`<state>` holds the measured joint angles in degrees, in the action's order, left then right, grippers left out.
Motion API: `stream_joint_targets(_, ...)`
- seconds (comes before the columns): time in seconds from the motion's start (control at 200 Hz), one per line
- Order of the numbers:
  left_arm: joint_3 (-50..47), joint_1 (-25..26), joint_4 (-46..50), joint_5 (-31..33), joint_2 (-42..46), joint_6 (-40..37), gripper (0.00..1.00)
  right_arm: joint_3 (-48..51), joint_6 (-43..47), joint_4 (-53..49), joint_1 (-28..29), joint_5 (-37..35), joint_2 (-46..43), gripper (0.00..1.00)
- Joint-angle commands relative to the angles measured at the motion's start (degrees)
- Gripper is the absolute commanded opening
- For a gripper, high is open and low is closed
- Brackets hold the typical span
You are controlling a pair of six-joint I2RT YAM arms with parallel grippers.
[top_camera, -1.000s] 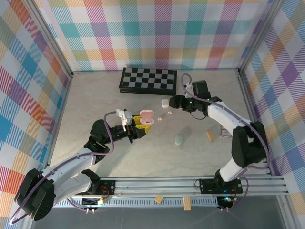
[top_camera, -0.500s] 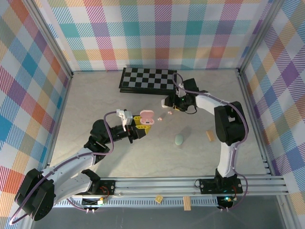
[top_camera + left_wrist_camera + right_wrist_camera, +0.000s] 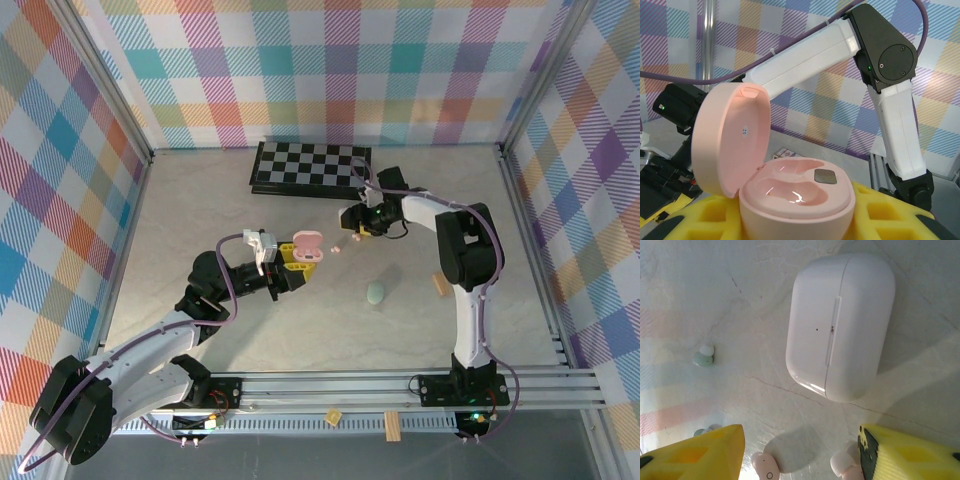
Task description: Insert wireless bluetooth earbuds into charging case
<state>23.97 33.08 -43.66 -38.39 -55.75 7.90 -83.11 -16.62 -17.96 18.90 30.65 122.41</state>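
Pink earbuds (image 3: pixel 765 467) lie between the right gripper's (image 3: pixel 801 442) spread jaws.

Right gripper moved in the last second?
Yes. The right gripper shifted left, closer to the chessboard's near right corner, and now sits over the white case.

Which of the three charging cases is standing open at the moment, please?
The pink case, its lid tipped up to show the empty wells; the white case and the pale green case are both closed.
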Motion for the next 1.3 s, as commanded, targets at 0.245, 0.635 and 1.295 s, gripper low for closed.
stream_joint_targets(0.245,1.63,-0.41,-1.43,-1.78,0.83,-1.11,0.33,13.83,0.01,2.27,1.47,2.96,-10.88,0.58)
stream_joint_targets(0.635,0.56,-0.47,0.16,-0.22,3.09,-2.44,0.33,9.85,16.66,-9.30,5.91,-19.33,-16.03,0.60)
stream_joint_targets(1.295,1.13,-0.56,5.40,-0.59,6.10,-3.41,0.33,-5.16,23.57,-15.45,7.49,-15.69,0.30,0.59)
